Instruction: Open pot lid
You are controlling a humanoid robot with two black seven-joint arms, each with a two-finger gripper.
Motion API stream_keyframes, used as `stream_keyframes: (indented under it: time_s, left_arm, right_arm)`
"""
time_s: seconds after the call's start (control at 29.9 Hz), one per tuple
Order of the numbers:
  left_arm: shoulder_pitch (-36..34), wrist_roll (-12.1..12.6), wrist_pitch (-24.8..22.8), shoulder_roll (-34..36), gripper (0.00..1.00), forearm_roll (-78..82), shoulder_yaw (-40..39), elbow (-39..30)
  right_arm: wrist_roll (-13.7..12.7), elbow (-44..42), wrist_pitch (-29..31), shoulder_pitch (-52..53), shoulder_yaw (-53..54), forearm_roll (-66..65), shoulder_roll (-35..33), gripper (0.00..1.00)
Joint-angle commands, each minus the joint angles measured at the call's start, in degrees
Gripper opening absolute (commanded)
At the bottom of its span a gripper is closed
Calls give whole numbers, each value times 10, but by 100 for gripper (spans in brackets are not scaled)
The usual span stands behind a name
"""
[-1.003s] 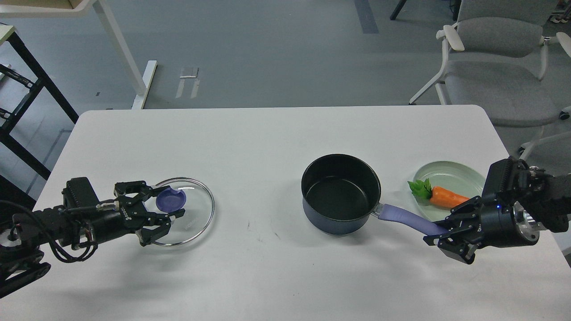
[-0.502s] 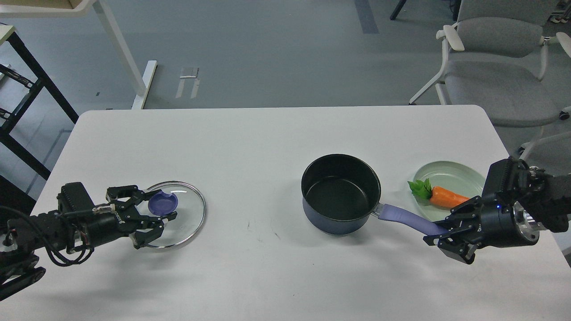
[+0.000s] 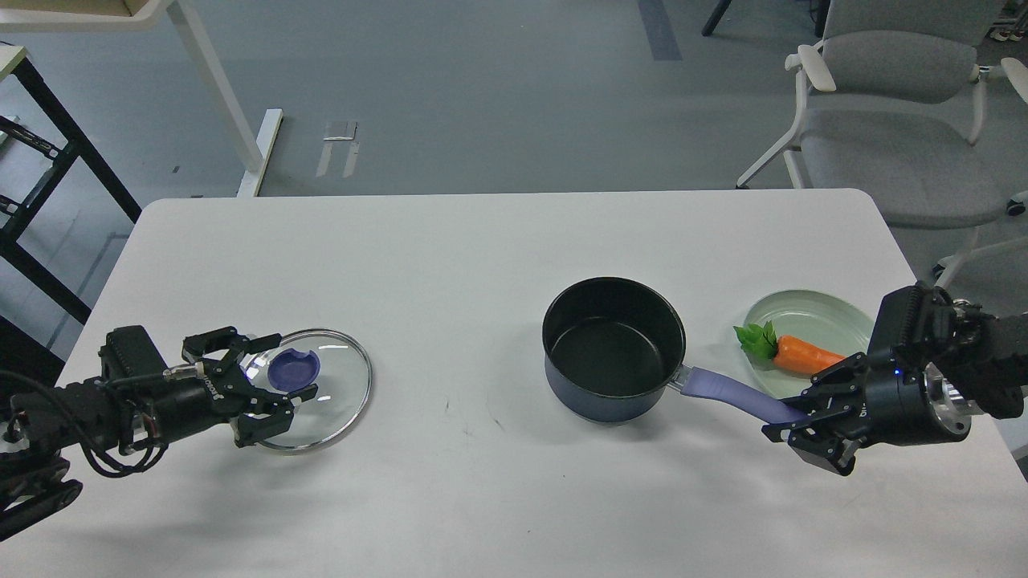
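Note:
The black pot (image 3: 614,345) stands uncovered right of the table's middle, its purple handle (image 3: 735,395) pointing right. My right gripper (image 3: 795,417) is shut on the end of that handle. The glass pot lid (image 3: 333,393), with its purple knob (image 3: 294,369), lies flat on the table at the left. My left gripper (image 3: 273,377) is open at the lid's left side, one finger on each side of the knob and apart from it.
A pale green plate (image 3: 827,315) with a toy carrot (image 3: 803,355) sits just behind my right gripper, near the table's right edge. A grey chair (image 3: 891,144) stands beyond the far right corner.
My left gripper moved the lid slightly to the left and loosened off the knob. The right gripper and the pot have not moved.

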Motion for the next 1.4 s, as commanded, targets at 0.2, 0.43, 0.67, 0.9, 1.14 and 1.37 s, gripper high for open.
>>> stream_keyframes:
  time_s: [0.2,0.43,0.67,0.9,1.14,1.37]
  left_arm:
    - [-46,0,-183,69,99,-344,-20,-161]
    - [-70,0,-375,51,99,-857,-83,-148]
    - [-69,0,-384,-13,99,-1003,-126,-65]
    - [-62,83,-452,-57,99,-1131,-160,3]
    - [-61,101,-479,-58,99,-1143,-161,5]
    - [-55,99,-488,-61,99,-1152,-161,5]
  right_arm:
    - [0,0,0,0,0,0,0,35]
    - [0,0,0,0,0,0,-1,41]
    - [0,0,0,0,0,10,-1,62]
    - [0,3,1,5,4,50,-23,97]
    - [0,4,1,54,10,207,-61,98]
    - [0,-35,-3,54,49,506,-70,98]
